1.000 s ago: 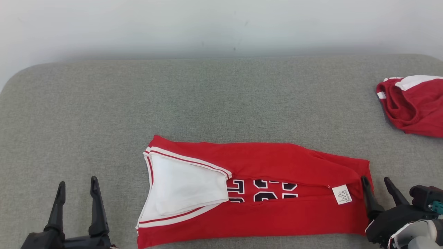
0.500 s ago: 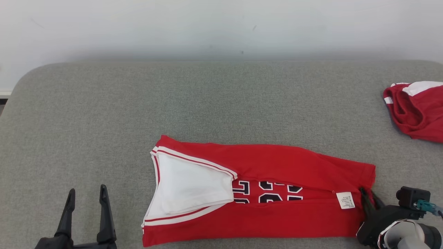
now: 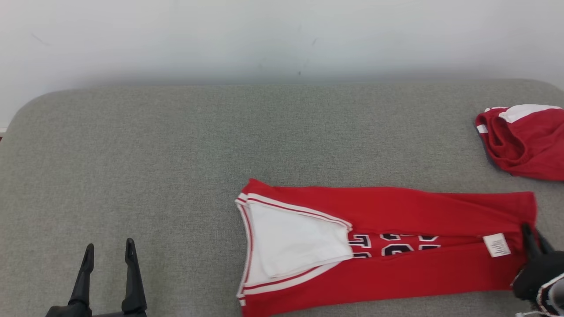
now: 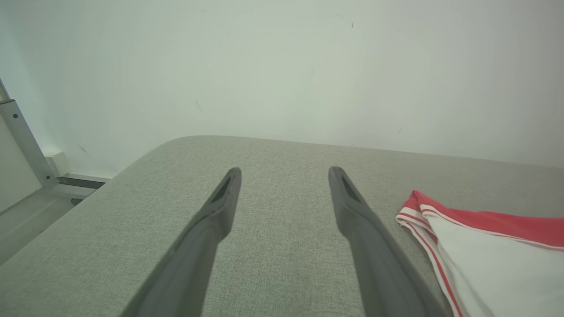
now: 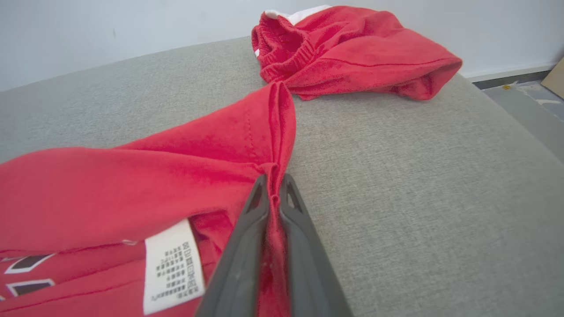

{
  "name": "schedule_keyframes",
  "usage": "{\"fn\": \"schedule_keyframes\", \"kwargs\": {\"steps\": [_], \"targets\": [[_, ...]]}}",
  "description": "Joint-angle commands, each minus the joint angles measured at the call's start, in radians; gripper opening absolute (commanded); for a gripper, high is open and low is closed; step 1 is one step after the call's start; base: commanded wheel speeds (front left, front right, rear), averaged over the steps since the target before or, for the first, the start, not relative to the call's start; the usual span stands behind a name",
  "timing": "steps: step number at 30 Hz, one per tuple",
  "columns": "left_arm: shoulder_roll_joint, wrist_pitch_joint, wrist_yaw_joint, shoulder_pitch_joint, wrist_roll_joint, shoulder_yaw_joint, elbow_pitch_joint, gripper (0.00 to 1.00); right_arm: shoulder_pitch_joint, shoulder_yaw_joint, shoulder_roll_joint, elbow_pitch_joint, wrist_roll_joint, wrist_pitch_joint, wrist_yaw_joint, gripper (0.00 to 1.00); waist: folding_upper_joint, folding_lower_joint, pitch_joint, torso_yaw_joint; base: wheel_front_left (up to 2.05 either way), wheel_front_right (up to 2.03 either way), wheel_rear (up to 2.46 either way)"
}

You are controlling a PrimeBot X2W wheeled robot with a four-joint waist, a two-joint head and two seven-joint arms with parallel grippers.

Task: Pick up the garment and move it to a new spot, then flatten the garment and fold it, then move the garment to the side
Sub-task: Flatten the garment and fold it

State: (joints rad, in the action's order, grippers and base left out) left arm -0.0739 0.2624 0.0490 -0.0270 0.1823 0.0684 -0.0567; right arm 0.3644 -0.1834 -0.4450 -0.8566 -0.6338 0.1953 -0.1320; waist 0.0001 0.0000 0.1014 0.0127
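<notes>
The garment (image 3: 396,207) is a red jersey with white trim, dark numbers and a white care label, folded into a long strip on the grey padded table (image 3: 176,145). My right gripper (image 3: 534,235) is shut on its right-hand hem, and the right wrist view shows the red cloth (image 5: 220,149) pinched between the two fingers (image 5: 246,246). My left gripper (image 3: 108,248) stands open at the lower left, well clear of the cloth. In the left wrist view its fingers (image 4: 220,207) are spread over bare table, with the jersey's white-trimmed end (image 4: 476,233) to their right.
A second red and white garment (image 3: 524,141) lies bunched at the table's far right edge, just beyond the held hem (image 5: 352,48). A pale wall (image 3: 282,35) runs behind the table. Open grey surface spreads to the left and behind the jersey.
My right gripper closed on the jersey's right hem and the jersey has slid to the right across the table. The left gripper has stayed open in place.
</notes>
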Motion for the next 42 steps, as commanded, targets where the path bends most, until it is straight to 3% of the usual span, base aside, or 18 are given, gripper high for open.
{"fn": "schedule_keyframes", "kwargs": {"steps": [1, 5, 8, 13, 21, 26, 32, 42], "targets": [[0.005, 0.003, 0.003, -0.015, -0.009, 0.006, 0.003, 1.00, 0.002, 0.010, -0.031, 0.002, -0.009, 0.009, 0.003, 0.00, -0.0001, 0.0000, -0.002, -0.004, 0.00, 0.00, 0.00], [0.010, 0.003, 0.011, -0.017, -0.018, 0.018, 0.004, 1.00, 0.002, 0.027, -0.074, 0.027, 0.009, 0.017, 0.003, 0.00, -0.0001, 0.0000, -0.005, -0.016, 0.00, 0.00, 0.00], [0.012, 0.003, 0.011, -0.023, -0.022, 0.028, 0.005, 1.00, -0.001, 0.021, -0.069, 0.077, 0.023, 0.015, 0.003, 0.00, -0.0001, 0.0000, -0.010, -0.029, 0.00, 0.00, 0.00], [0.015, 0.003, 0.015, -0.029, -0.027, 0.037, 0.006, 1.00, -0.016, -0.002, -0.020, 0.192, 0.038, -0.004, 0.003, 0.00, -0.0001, 0.0000, -0.016, -0.043, 0.00, 0.00, 0.00], [0.019, 0.003, 0.027, -0.021, -0.036, 0.033, -0.010, 1.00, -0.068, -0.088, 0.129, 0.471, 0.050, -0.112, 0.003, 0.00, -0.0001, 0.0000, -0.026, -0.040, 0.00, 0.00, 0.00], [0.021, 0.003, 0.032, -0.008, -0.040, 0.021, -0.022, 1.00, -0.076, -0.148, 0.215, 0.574, 0.073, -0.177, 0.003, 0.00, -0.0001, 0.0000, -0.030, -0.016, 0.00, 0.00, 0.00], [0.023, 0.003, 0.037, 0.012, -0.040, -0.007, -0.040, 1.00, -0.035, -0.211, 0.316, 0.573, 0.097, -0.208, 0.003, 0.00, -0.0001, 0.0000, -0.030, 0.032, 0.00, 0.00, 0.00], [0.024, 0.003, 0.035, 0.040, -0.028, -0.041, -0.059, 1.00, 0.035, -0.276, 0.380, 0.442, 0.094, -0.182, 0.003, 0.00, -0.0001, 0.0000, -0.008, 0.098, 0.00, 0.00, 0.00]]}}
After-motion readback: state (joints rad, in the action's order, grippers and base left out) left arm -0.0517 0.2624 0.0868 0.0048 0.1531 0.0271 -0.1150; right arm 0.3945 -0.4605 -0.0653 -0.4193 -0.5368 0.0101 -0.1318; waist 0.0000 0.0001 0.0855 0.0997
